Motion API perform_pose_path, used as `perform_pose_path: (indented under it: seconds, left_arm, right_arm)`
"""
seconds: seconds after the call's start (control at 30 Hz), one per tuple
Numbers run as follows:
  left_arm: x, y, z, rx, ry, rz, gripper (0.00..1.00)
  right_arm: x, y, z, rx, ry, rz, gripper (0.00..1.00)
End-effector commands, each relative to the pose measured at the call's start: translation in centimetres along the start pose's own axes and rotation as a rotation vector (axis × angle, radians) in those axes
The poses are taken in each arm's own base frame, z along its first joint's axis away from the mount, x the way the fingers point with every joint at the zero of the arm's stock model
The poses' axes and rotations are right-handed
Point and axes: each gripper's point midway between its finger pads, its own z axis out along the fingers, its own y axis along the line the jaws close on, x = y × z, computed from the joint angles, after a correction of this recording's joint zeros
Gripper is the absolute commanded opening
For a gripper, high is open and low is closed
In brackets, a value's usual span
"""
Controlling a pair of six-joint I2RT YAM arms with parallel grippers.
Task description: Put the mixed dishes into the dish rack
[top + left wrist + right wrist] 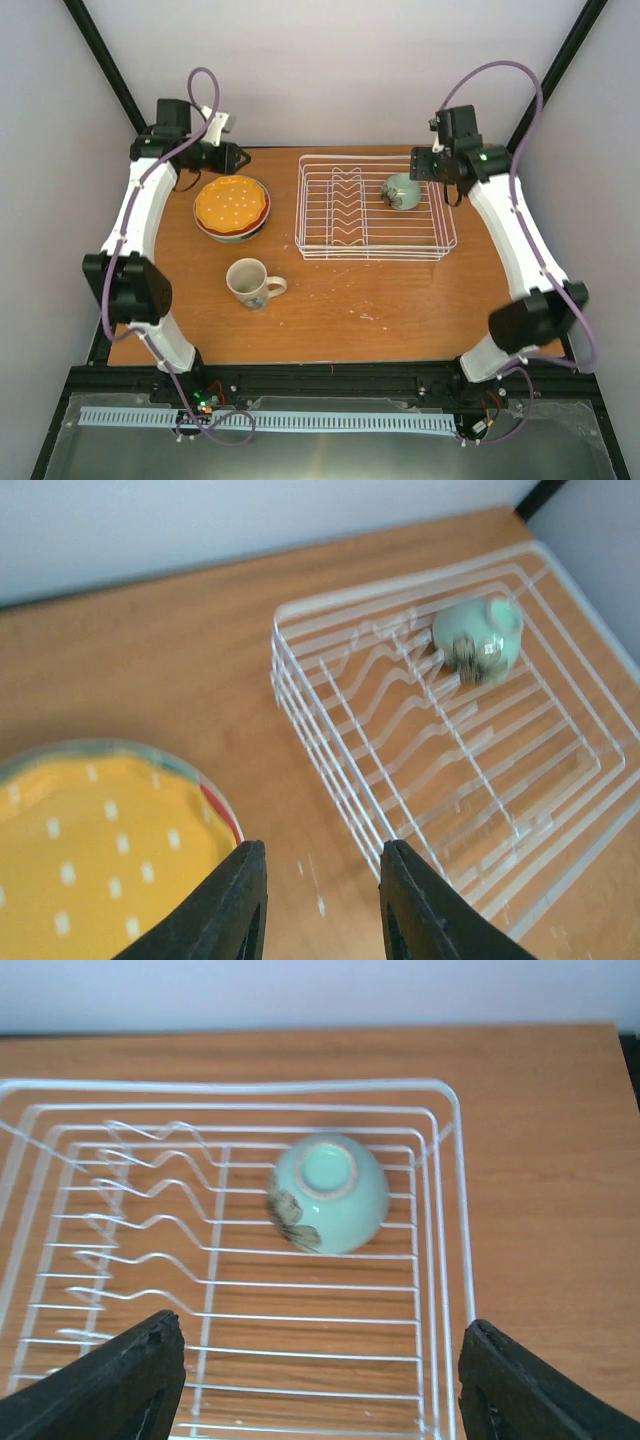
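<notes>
The white wire dish rack (375, 247) stands at the back right of the table. The small teal bowl (401, 191) lies upside down in its right part, also in the right wrist view (330, 1192) and the left wrist view (480, 640). The orange-yellow scalloped plate (231, 203) tops a stack, with a red-and-teal rim (222, 810) under it. The cream mug (250, 282) stands in front of the stack. My left gripper (240, 156) is open above the table between stack and rack. My right gripper (420, 166) is wide open and empty above the rack's right end.
The rack's upright prongs (345, 205) run along its left part. The rack (440, 770) lies close to the right of my left fingertips. The table's back edge meets the wall just behind both grippers. Bare wood (380, 300) lies in front of the rack.
</notes>
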Motion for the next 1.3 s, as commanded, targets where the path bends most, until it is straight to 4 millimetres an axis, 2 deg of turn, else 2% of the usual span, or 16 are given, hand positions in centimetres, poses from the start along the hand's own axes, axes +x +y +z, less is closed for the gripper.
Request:
perform_pose_path:
  seconds: [0.0,0.13,0.27,0.4,0.47,0.6,0.63,0.73,0.8,0.87,0.9,0.97,1.07,1.1,1.17,1.27]
  left_arm:
    - [4.4,-2.6,-2.5,-0.125,0.087,-0.021,0.33]
    - [7.9,-6.1,-4.4,-0.156,0.147,-0.034,0.33]
    - [12.9,-6.5,-6.1,-0.279,0.262,-0.08,0.33]
    - [12.5,-9.2,-7.3,-0.203,0.213,-0.084,0.31]
    - [12.5,-9.3,-7.2,-0.214,0.222,-0.094,0.31]
    - [12.1,-10.3,-5.9,-0.208,0.282,-0.093,0.26]
    - [11.3,-10.5,-5.8,-0.219,0.281,-0.073,0.26]
    - [10.0,-9.3,-4.9,-0.289,0.302,-0.03,0.26]
    - [10.3,-8.1,-4.2,-0.337,0.329,-0.022,0.26]
    - [11.1,-7.1,-3.9,-0.387,0.358,-0.02,0.26]
    - [11.1,-6.9,-4.0,-0.396,0.357,-0.017,0.26]
    - [10.7,-7.2,-4.8,-0.397,0.332,-0.012,0.26]
    - [9.3,-7.8,-7.0,-0.418,0.253,0.003,0.27]
    - [8.7,-8.1,-8.2,-0.425,0.214,0.006,0.28]
    - [7.9,-8.7,-9.7,-0.426,0.161,0.012,0.3]
    - [7.8,-8.9,-10.5,-0.426,0.135,0.02,0.31]
  right_arm:
    - [-0.3,2.9,-1.9,-0.125,-0.17,-0.032,0.73]
    - [3.0,3.8,-0.8,-0.185,-0.089,-0.051,0.73]
    - [5.3,4.5,-0.7,-0.236,-0.069,-0.051,0.73]
    - [6.3,5.2,-1.3,-0.268,-0.066,-0.057,0.73]
    - [6.7,5.6,-1.6,-0.28,-0.058,-0.061,0.73]
    - [7.6,8.1,-2.5,-0.356,-0.069,-0.086,0.73]
    - [8.0,9.1,-2.6,-0.387,-0.061,-0.1,0.73]
    - [10.0,13.0,-2.4,-0.449,-0.006,-0.187,0.73]
    - [12.4,16.4,-2.1,-0.498,0.053,-0.277,0.73]
    - [15.5,19.5,-1.3,-0.511,0.119,-0.374,0.73]
    - [17.3,21.3,-1.5,-0.514,0.126,-0.453,0.72]
    - [20.4,23.4,-1.2,-0.482,0.071,-0.633,0.72]
    - [24.2,24.2,-0.1,-0.436,-0.044,-0.829,0.72]
    - [24.4,24.1,0.2,-0.419,-0.098,-0.827,0.73]
    - [25.0,24.6,-0.2,-0.494,-0.155,-0.788,0.73]
    - [25.2,24.8,-1.3,-0.591,-0.251,-0.735,0.74]
